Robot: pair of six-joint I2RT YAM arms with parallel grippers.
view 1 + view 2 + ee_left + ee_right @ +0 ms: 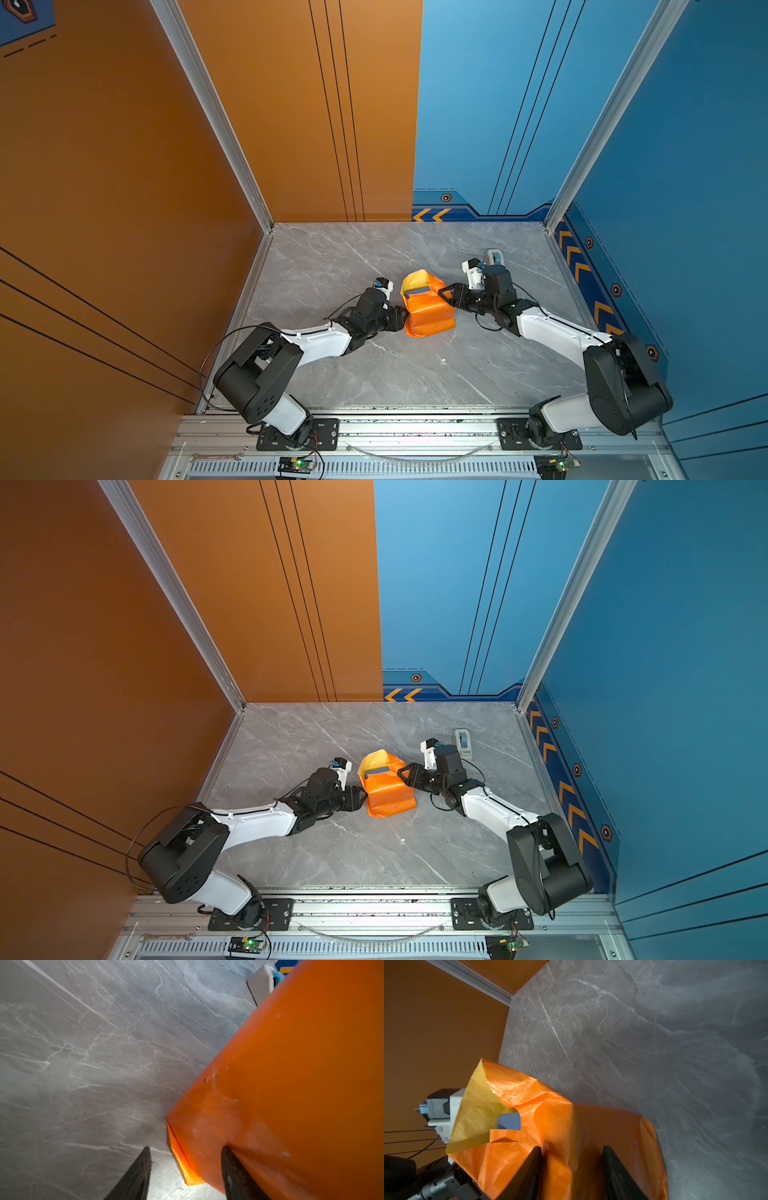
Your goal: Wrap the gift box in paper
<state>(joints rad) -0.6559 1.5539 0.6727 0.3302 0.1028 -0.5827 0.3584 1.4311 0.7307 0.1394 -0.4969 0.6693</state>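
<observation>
Near the counter's (pixel 374 374) middle, the gift box (pixel 417 292) is being enclosed by orange paper (pixel 428 318). The paper's left edge is being straddled by the half-open left hand (pixel 404 318); its right side is being touched by the parted right hand (pixel 445 298), grip unclear.

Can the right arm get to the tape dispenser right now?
Probably yes: the dispenser stands on bare table just behind the right wrist, nothing between. But the right tool straddles the paper, so it must back off first.
</observation>
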